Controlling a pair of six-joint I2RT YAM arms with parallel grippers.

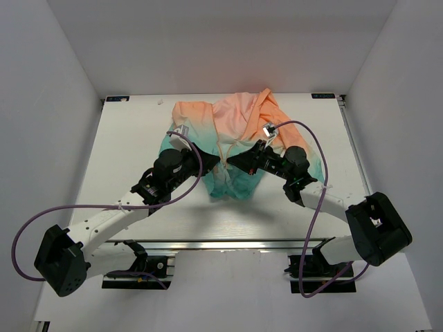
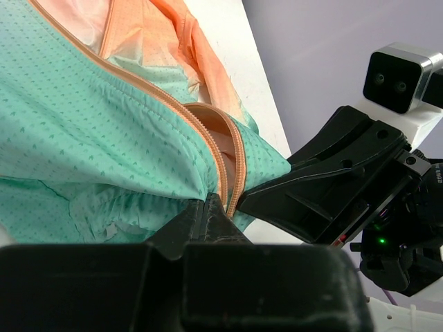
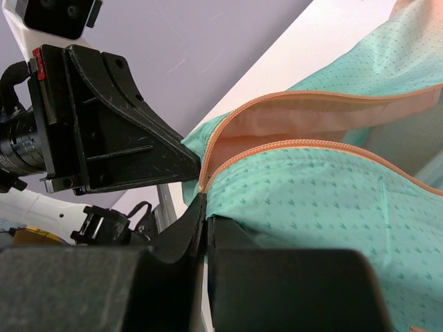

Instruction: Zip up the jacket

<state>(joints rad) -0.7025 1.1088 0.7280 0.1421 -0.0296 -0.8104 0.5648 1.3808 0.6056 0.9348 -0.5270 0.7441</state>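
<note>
One jacket (image 1: 239, 124) is lying hood toward the desk (image 1: 138, 131) far edge; left tool (image 2: 211, 204) and right tool (image 3: 203, 200) are clamping its zipper edges, I think.

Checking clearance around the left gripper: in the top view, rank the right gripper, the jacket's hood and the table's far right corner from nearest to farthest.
From the left gripper:
1. right gripper, tip to tip, on its right.
2. jacket's hood, farther back and right.
3. table's far right corner, farthest.
</note>
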